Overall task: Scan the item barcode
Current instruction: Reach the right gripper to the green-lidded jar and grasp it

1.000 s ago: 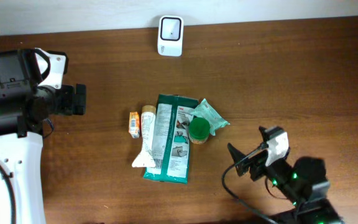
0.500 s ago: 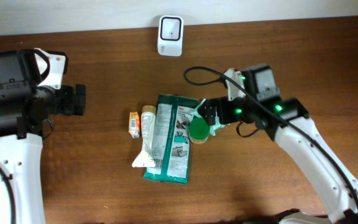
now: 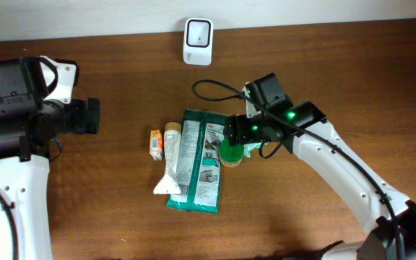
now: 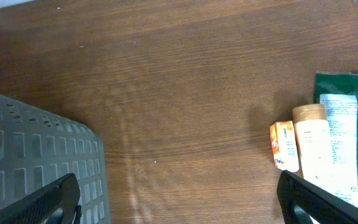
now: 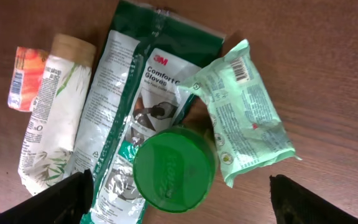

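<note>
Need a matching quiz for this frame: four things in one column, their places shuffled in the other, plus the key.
Things
1. white scanner
2. green-lidded jar
3. orange packet
4. grey basket

Places
A. left end of the item cluster, beside the cream tube
B. lower left of the left wrist view
C. far edge of the table, apart from the cluster
D. between the dark green glove pack and the pale green pack

Pairs: 1-C, 2-D, 3-A, 4-B
</note>
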Controlling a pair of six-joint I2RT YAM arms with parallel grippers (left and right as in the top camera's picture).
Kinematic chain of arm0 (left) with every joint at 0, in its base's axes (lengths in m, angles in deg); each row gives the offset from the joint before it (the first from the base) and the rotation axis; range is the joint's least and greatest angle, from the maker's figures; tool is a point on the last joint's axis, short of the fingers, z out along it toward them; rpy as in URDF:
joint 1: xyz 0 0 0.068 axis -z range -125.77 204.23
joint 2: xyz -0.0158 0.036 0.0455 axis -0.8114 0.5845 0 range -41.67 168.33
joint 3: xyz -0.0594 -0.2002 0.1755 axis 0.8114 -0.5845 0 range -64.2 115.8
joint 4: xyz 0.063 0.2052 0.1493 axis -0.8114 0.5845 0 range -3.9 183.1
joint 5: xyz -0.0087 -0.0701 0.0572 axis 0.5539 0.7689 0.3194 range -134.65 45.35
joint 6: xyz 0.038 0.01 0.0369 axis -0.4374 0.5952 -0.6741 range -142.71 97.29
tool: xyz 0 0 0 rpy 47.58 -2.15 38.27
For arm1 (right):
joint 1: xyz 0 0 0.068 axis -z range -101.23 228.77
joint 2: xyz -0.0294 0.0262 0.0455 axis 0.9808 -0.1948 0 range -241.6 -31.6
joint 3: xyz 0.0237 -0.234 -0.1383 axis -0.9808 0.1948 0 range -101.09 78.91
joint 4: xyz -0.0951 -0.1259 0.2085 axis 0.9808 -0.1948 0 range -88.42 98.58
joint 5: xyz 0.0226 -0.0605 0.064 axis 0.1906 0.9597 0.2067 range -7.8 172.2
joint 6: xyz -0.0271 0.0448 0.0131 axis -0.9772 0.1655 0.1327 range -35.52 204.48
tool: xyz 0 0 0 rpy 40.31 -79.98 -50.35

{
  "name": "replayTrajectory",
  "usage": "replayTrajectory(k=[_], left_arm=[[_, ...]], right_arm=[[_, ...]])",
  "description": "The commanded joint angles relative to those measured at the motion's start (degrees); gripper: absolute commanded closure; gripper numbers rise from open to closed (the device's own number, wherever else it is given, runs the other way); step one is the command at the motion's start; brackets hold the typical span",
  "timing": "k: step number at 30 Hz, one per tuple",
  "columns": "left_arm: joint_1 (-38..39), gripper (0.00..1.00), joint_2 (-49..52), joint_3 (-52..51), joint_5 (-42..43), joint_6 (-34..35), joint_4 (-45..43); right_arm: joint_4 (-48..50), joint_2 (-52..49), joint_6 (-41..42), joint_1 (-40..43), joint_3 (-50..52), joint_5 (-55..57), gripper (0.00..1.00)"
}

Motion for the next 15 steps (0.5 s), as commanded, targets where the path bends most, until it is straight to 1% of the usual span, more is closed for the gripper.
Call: replayTrajectory(k=[1, 7, 11, 13, 15], left_arm=[[-0.1, 0.01, -0.9, 0.6, 0.8, -0.9, -0.1], [-0.1, 0.01, -0.9, 0.6, 0.8, -0.9, -0.1], [-0.1, 0.01, -0.9, 0.6, 0.8, -0.9, -0.1], [-0.1, 0.01, -0.9, 0.6, 0.8, -0.9, -0.1], [-0.1, 0.01, -0.9, 0.6, 0.8, -0.9, -0.1]], right_arm=[[0.3, -2.4, 1.1, -2.5, -2.2, 2.1, 0.12], [1.0, -9.0, 1.1, -5.9, -2.2, 7.2, 0.12], [0.4, -10.1, 1.1, -5.9, -2.1, 5.2, 0.13], [-1.2, -11.7, 2.8, -6.0, -2.1, 4.5, 0.14], [-2.0, -12.6, 3.3, -6.0, -2.1, 1.0, 0.16]])
